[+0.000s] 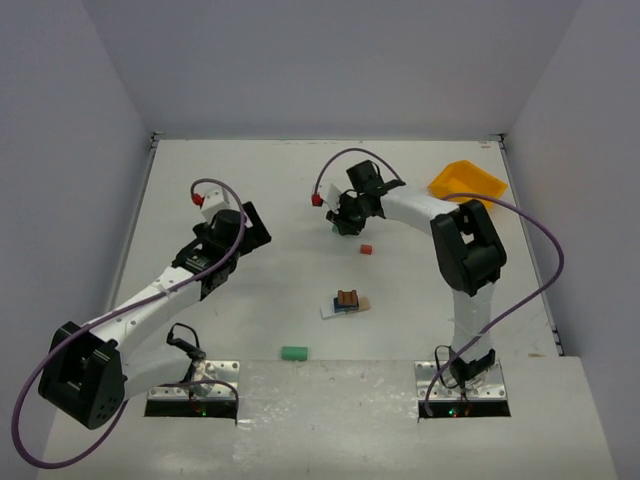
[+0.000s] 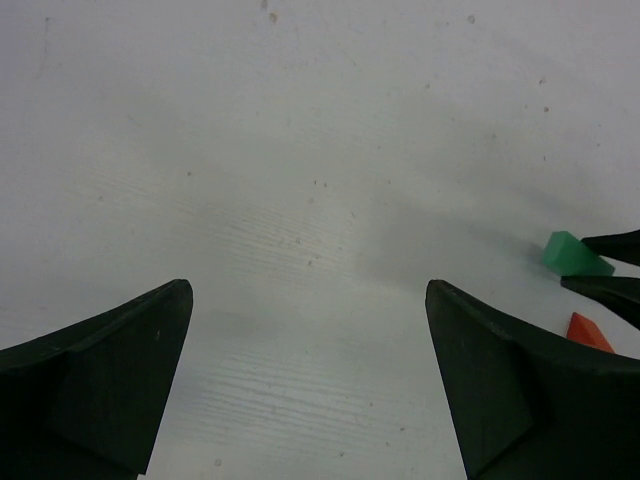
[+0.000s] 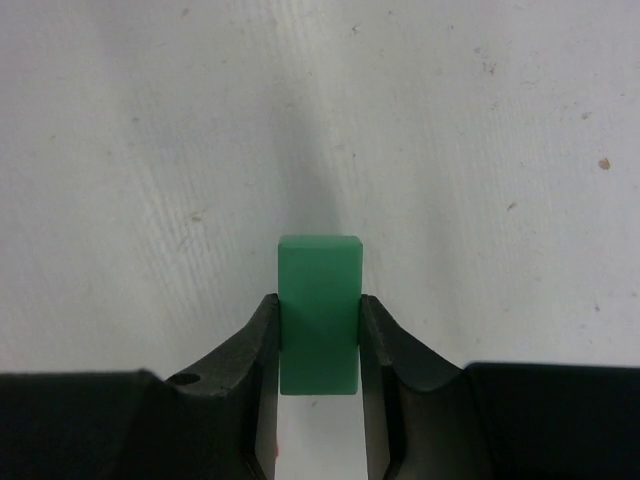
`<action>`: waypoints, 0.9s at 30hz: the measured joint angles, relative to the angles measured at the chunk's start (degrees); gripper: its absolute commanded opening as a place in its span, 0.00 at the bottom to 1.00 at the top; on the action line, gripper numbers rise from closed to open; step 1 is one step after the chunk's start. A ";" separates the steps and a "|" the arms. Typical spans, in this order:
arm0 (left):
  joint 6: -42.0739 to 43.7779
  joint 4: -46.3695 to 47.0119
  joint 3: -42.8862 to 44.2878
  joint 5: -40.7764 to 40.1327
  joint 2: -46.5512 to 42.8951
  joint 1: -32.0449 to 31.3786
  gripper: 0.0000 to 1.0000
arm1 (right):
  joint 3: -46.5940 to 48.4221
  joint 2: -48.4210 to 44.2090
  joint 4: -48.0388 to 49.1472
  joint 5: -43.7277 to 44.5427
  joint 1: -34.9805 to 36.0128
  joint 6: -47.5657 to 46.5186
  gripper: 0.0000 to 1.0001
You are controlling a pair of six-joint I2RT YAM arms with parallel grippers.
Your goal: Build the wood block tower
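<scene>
My right gripper [image 3: 318,305] is shut on a green block [image 3: 318,270], its fingers pressed on both long sides just above the table. The top view shows this right gripper [image 1: 338,225] at the far centre of the table. The same green block [image 2: 575,255] appears at the right of the left wrist view. The wood block tower [image 1: 345,302] is a pale plank carrying a blue and a brown-red block, at table centre. A small red block [image 1: 366,249] lies between the tower and the right gripper. My left gripper [image 1: 255,228] stands open over bare table, nothing between its fingertips [image 2: 170,300].
A second green block [image 1: 294,352] lies near the front edge, between the arm bases. A yellow bin [image 1: 467,182] sits at the back right corner. The small red block [image 2: 590,332] shows at the lower right of the left wrist view. Grey walls enclose the table.
</scene>
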 measured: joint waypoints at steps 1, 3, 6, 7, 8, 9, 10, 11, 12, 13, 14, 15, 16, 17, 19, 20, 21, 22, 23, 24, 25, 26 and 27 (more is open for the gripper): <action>-0.02 0.00 -0.74 0.67 -0.62 0.00 1.00 | -0.57 -2.23 -1.20 -0.45 0.00 -0.54 0.06; -0.09 -0.09 -2.17 2.00 -2.13 0.00 1.00 | -2.01 -7.93 -3.34 -1.77 0.00 -1.51 0.06; -0.36 -0.60 -3.74 3.70 -4.65 0.00 1.00 | -5.33 -18.25 -5.59 -4.75 -0.04 -3.64 0.08; -0.42 -0.85 -3.96 4.17 -5.46 0.00 1.00 | -6.74 -21.67 -6.24 -6.09 -0.03 -4.46 0.09; -0.46 -1.13 -4.05 4.51 -6.22 0.00 1.00 | -8.31 -25.00 -7.15 -7.48 0.02 -5.34 0.09; -0.48 -1.42 -4.08 4.77 -6.96 0.00 1.00 | -9.94 -28.14 -8.18 -8.77 0.11 -6.12 0.09; -0.48 -1.72 -4.08 4.91 -7.66 0.00 1.00 | -11.61 -30.87 -9.27 -9.83 0.25 -6.62 0.09; -0.46 -2.02 -4.07 4.92 -8.27 0.00 1.00 | -13.31 -33.40 -10.53 -10.82 0.44 -7.01 0.09; -0.45 -2.27 -4.05 4.92 -8.81 0.00 1.00 | -14.96 -35.54 -11.80 -11.71 0.70 -7.31 0.09; -0.39 -2.53 -3.96 4.93 -9.13 0.00 1.00 | -16.52 -37.07 -12.51 -12.43 1.01 -7.48 0.09; -0.28 -2.91 -3.72 4.94 -9.27 0.00 1.00 | -18.00 -38.23 -13.15 -12.95 1.41 -7.54 0.09; -0.18 -3.12 -3.46 4.99 -9.33 0.00 1.00 | -19.63 -39.24 -13.40 -13.28 1.89 -7.63 0.09; 0.01 -3.32 -3.10 5.05 -9.30 0.00 1.00 | -21.40 -40.12 -13.44 -13.40 2.47 -7.69 0.09; 0.30 -3.61 -2.56 5.09 -9.24 0.00 1.00 | -23.14 -40.85 -13.52 -13.41 3.12 -7.67 0.09; 0.95 -3.84 -1.29 5.12 -9.08 0.00 1.00 | -25.82 -41.48 -13.86 -13.39 4.58 -7.52 0.09; 1.26 -3.90 -0.62 5.13 -8.93 0.00 1.00 | -26.76 -41.55 -13.98 -13.39 5.35 -7.38 0.10; 1.54 -3.94 0.04 5.14 -8.70 0.00 1.00 | -27.42 -41.54 -13.93 -13.41 6.05 -7.15 0.11; 1.83 -3.95 0.62 5.18 -8.44 0.00 1.00 | -27.88 -41.53 -13.85 -13.42 6.66 -6.93 0.11; 2.11 -3.92 1.07 5.27 -8.19 0.00 1.00 | -28.16 -41.53 -13.81 -13.42 7.20 -6.74 0.11; 2.45 -3.88 1.36 5.41 -7.99 0.00 1.00 | -28.27 -41.45 -13.54 -13.35 7.70 -6.45 0.11; 2.73 -3.82 1.43 5.66 -7.82 0.00 1.00 | -28.28 -41.30 -13.01 -13.22 8.07 -6.03 0.11; 2.91 -3.84 1.43 5.88 -7.63 0.00 1.00 | -28.28 -41.07 -12.33 -13.08 8.43 -5.65 0.11; 3.04 -3.86 1.43 6.05 -7.39 0.00 1.00 | -28.28 -40.80 -11.78 -12.97 8.73 -5.37 0.12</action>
